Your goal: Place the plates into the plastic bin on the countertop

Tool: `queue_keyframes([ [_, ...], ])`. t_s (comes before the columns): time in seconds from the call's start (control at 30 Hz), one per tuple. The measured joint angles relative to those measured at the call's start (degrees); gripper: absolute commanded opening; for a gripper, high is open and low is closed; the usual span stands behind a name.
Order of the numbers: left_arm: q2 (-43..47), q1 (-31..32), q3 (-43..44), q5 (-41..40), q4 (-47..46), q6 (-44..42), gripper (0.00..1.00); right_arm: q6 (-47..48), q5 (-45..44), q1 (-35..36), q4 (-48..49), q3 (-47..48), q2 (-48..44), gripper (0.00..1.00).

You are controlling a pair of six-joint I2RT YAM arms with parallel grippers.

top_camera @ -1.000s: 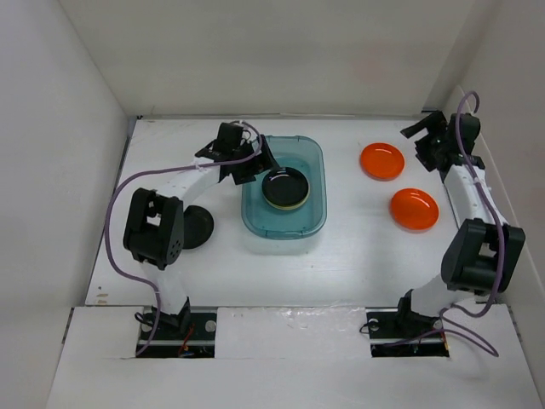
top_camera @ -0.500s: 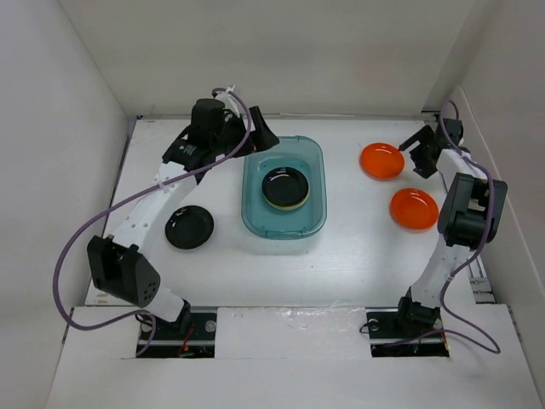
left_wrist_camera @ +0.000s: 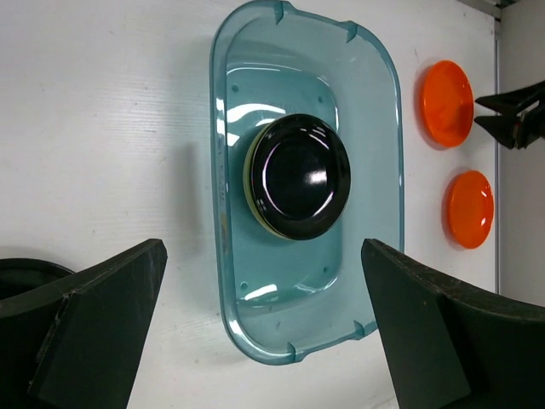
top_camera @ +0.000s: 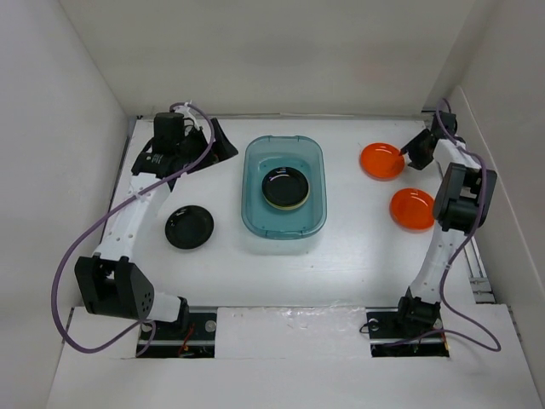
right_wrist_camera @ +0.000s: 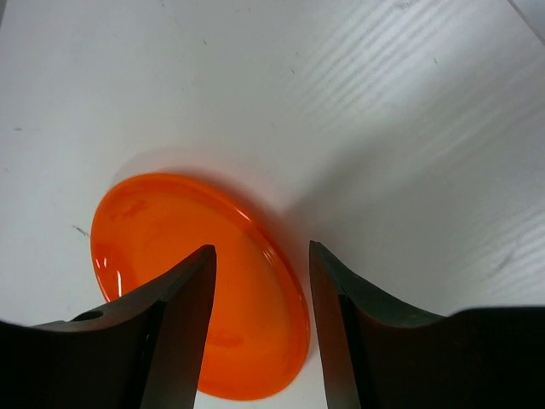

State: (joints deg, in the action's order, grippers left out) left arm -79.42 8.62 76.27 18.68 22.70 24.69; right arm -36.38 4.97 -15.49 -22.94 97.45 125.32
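The teal plastic bin (top_camera: 283,217) (left_wrist_camera: 379,128) stands mid-countertop. Inside it a glossy black plate (top_camera: 284,187) (left_wrist_camera: 300,176) lies on top of a paler plate whose rim just shows. My left gripper (top_camera: 217,141) (left_wrist_camera: 262,247) hangs wide open to the left of the bin, holding nothing. Another black plate (top_camera: 189,227) lies on the countertop left of the bin. Two orange plates sit to the right. My right gripper (top_camera: 413,152) (right_wrist_camera: 261,251) straddles the rim of the far orange plate (top_camera: 381,160) (right_wrist_camera: 196,273), jaws partly closed with gaps on both sides. The near orange plate (top_camera: 414,209) lies free.
White walls close in the countertop (top_camera: 358,247) on the left, back and right. The right arm stands tall along the right wall beside the near orange plate. The left arm's purple cable loops over the left side.
My left arm has pulled back from over the bin to its left, jaws fully spread. My right gripper has dropped onto the far orange plate's rim and its jaws have narrowed.
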Motion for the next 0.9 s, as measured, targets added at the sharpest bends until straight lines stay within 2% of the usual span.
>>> queue_keyframes([
  [0.13, 0.00, 0.42, -0.20, 0.17, 0.17, -0.33, 1.00, 1.53, -0.04, 0.26, -4.79, 7.02, 4.37, 0.53],
  [0.37, 0.00, 0.39, -0.20, 0.00, 0.28, -0.46, 1.00, 3.85, -0.74, 0.87, -9.49, 8.85, 5.57, 0.53],
  [0.5, 0.00, 0.37, -0.20, -0.35, 0.28, -0.72, 1.00, 6.16, -2.29, 1.49, -12.66, 11.26, 6.47, 0.30],
  [0.6, 0.00, 0.39, -0.20, -0.81, 0.31, -0.90, 1.00, 7.45, -3.28, 2.21, -13.44, 12.07, 6.93, 0.25],
  [0.63, 0.00, 0.39, -0.20, -0.94, 0.31, -0.92, 1.00, 7.74, -3.37, 2.47, -13.73, 12.15, 6.95, 0.18],
  [0.7, 0.00, 0.39, -0.20, -1.16, 0.33, -0.94, 1.00, 8.17, -3.23, 2.62, -14.16, 12.35, 6.95, 0.11],
  [0.73, 0.00, 0.39, -0.20, -1.20, 0.33, -1.07, 1.00, 8.26, -3.23, 2.80, -14.08, 12.46, 6.95, 0.00],
  [0.9, 0.00, 0.39, -0.20, -2.03, 0.35, -1.53, 1.00, 8.35, -0.63, 2.80, -13.77, 13.44, 6.95, 0.00],
])
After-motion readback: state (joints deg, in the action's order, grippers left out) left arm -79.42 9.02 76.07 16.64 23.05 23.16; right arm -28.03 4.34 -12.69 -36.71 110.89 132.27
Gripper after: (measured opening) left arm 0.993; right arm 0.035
